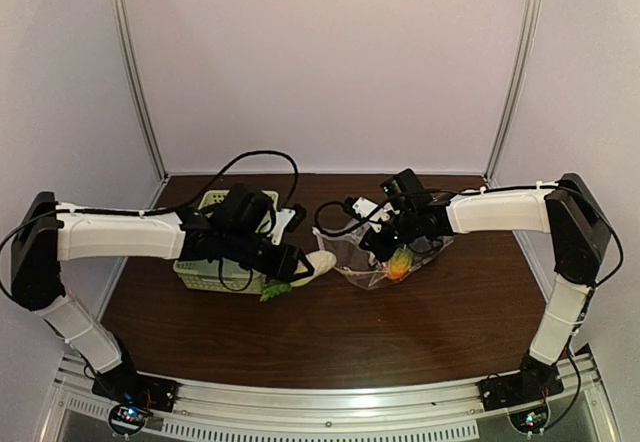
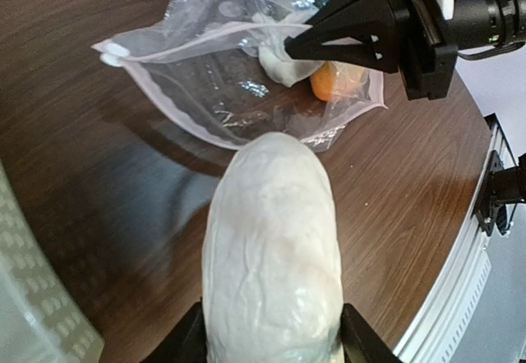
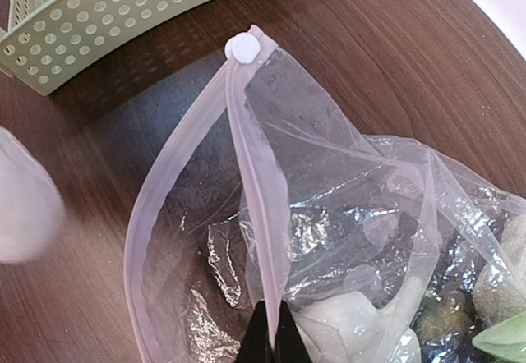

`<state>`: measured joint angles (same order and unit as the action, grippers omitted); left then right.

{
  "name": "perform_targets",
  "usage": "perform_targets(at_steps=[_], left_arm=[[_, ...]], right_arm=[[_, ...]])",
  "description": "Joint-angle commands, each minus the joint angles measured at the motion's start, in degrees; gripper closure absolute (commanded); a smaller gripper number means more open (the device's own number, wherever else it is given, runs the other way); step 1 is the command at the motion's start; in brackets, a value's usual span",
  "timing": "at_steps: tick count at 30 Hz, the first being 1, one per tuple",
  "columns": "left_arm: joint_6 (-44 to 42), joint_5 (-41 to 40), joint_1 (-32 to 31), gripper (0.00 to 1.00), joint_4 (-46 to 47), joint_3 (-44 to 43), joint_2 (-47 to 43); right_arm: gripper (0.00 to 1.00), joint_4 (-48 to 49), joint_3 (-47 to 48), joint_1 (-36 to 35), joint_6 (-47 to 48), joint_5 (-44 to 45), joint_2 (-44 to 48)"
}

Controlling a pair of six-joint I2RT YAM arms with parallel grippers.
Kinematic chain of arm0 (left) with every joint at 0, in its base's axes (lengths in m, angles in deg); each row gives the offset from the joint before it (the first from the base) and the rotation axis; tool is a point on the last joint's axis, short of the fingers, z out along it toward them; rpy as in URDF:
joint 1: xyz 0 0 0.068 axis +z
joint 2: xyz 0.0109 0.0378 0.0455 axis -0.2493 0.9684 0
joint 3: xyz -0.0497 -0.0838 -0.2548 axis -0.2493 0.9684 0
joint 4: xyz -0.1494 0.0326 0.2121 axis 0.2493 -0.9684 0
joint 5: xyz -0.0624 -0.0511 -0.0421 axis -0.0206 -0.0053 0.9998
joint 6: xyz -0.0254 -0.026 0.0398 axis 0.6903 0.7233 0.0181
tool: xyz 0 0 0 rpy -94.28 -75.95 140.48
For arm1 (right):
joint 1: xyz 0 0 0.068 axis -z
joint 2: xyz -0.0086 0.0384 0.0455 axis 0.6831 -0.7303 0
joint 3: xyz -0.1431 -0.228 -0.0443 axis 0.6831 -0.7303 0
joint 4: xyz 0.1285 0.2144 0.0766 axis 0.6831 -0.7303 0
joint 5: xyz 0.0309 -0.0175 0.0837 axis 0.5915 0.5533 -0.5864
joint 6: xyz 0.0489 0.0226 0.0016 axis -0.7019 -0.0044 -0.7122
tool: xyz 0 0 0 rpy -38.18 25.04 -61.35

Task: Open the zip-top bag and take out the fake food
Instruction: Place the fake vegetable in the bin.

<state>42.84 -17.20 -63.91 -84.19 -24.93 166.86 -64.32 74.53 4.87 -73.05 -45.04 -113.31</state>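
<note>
Pale green lattice basket (image 1: 205, 262) sits left of centre on the dark wood table (image 1: 400, 342), with the left arm reaching across it. The green leafy top of the piece (image 1: 272, 289) in the left gripper is at the basket's near right corner; contact with the basket cannot be told.

Just right of the basket, the left gripper (image 1: 306, 265) is clamped on a whitish lumpy piece (image 2: 271, 248). One black finger (image 2: 185, 342) presses each flank, and most of the piece sticks out past the fingertips, pointing at the bag. The piece is outside the bag, near its open mouth but apart from it.

Centre-right, the zip-top bag (image 3: 329, 215) lies on the table with its mouth gaping toward the left gripper. A white round tab (image 3: 242, 47) marks the end of the pale zip strip nearest the basket.

The right gripper (image 3: 271, 342) has its fingers pressed together, pinching the upper lip of the zip strip. That lip is held raised and apart from the lower lip.

Inside the bag, bunched at the closed end beneath and beyond the right gripper's fingers:
- a whitish piece (image 2: 279, 63)
- an orange piece (image 2: 323, 84)
- a green piece (image 3: 503, 338)
</note>
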Motion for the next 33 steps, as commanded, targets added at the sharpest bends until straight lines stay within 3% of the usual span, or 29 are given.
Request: perform_targets(at_steps=[1, 5, 8, 13, 18, 33], left_arm=[[-0.17, -11.51, 0.17, 0.72, -5.89, 3.67, -11.59], [-0.2, -24.18, 0.98, 0.72, -9.98, 5.33, -19.41], [-0.36, -28.1, 3.19, 0.72, -14.03, 5.41, -20.21], [-0.76, -22.7, 9.81, 0.75, -14.18, 6.86, -15.93], [-1.66, -21.9, 11.64, 0.75, -10.73, 6.95, -11.45], [-7.32, -17.77, 18.03, 0.75, -5.62, -5.67, 8.94]], right_arm=[[1.0, -1.02, 0.97, 0.17, 0.39, 1.39, -0.13], [1.0, -1.5, 1.49, 0.23, 0.1, 0.8, -0.68], [1.0, -1.69, 1.5, 0.2, -0.16, 0.06, -0.86], [1.0, -2.22, 1.99, 0.18, -0.2, 0.14, -0.35], [1.0, -2.06, 1.55, 0.21, -0.06, 0.45, 0.1], [1.0, -2.57, 2.03, 0.15, 0.01, -0.56, -1.04]])
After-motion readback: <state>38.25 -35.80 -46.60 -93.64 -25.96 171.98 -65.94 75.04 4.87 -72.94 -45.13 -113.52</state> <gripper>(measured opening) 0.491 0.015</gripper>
